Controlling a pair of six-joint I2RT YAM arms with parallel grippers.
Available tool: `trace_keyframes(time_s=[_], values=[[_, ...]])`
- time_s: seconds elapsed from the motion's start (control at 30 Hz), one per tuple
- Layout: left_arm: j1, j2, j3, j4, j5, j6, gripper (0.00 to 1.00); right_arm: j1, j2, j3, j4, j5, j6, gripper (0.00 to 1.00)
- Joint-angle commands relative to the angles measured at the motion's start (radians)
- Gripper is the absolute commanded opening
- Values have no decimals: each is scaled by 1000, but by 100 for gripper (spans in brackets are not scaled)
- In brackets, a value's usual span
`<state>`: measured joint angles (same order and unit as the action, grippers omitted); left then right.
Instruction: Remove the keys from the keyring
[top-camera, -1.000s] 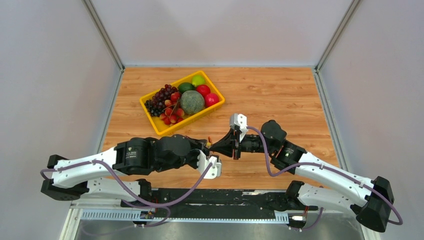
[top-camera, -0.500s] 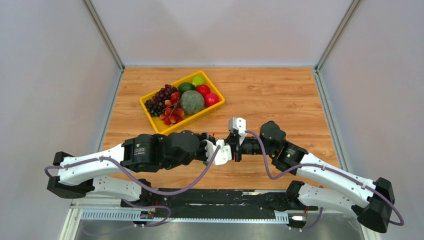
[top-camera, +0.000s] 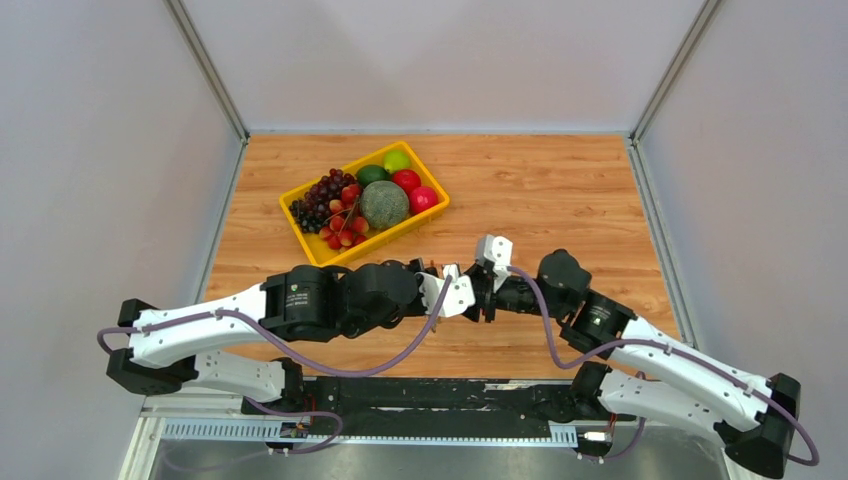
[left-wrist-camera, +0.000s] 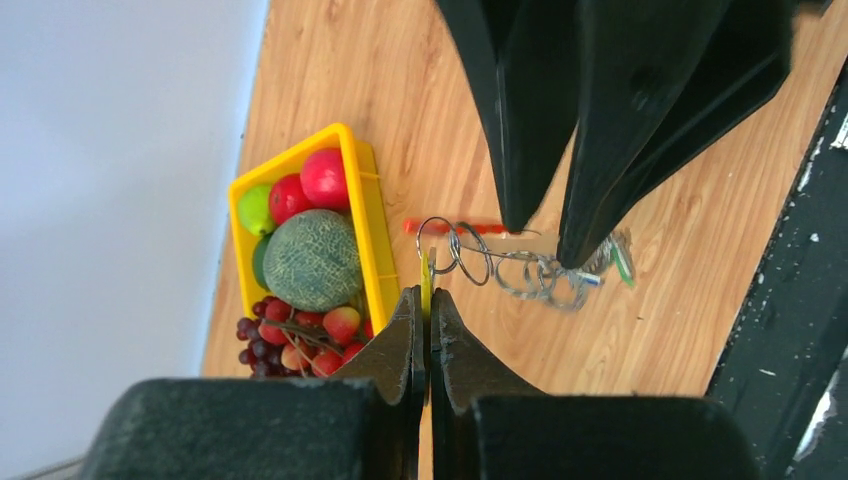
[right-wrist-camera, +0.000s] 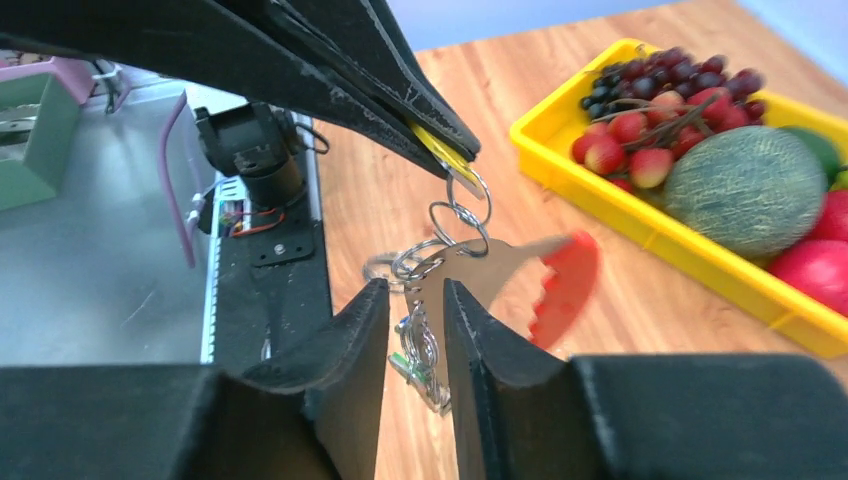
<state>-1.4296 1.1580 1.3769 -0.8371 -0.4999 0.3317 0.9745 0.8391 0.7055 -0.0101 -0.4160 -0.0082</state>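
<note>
Pinches yellow-headed metal key (left-wrist-camera: 425, 268) in left tool (left-wrist-camera: 424, 296), opens right tool around silvery-grey metal keyring (right-wrist-camera: 418, 350); likely needs working apart.

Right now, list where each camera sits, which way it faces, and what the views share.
Top external: above and behind the bases, looking down at the table; left arm and right arm show, meeting over the table.
Left wrist: on the left arm, looking along the left fingers, shut on the yellow key, toward the right fingers and fruit tray.
Right wrist: on the right arm, looking past the right fingers, opening around the keyring, toward the left fingers.
Shared: both wrist views show keyring, red tag and fruit tray.
</note>
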Motion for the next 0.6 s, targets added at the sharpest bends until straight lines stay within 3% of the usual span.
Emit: trace_keyframes(time_s=[0.0, 0.17, 0.27, 0.4, 0.57], values=[[6, 18, 71, -42, -22, -107, 0, 6, -114, -43, 27, 111, -6, 35], [6, 76, 130, -154, -28, -176, 0, 7, -202, -90, 15, 154, 2, 50], [6, 132, 175, -222, -28, -233, 0, 6, -231, -109, 14, 164, 3, 54], [6, 207, 254, -345, -10, -286, 0, 5, -240, -118, 14, 161, 1, 55], [6, 241, 299, -369, 7, -294, 0, 7, -213, -124, 46, 153, 3, 47]])
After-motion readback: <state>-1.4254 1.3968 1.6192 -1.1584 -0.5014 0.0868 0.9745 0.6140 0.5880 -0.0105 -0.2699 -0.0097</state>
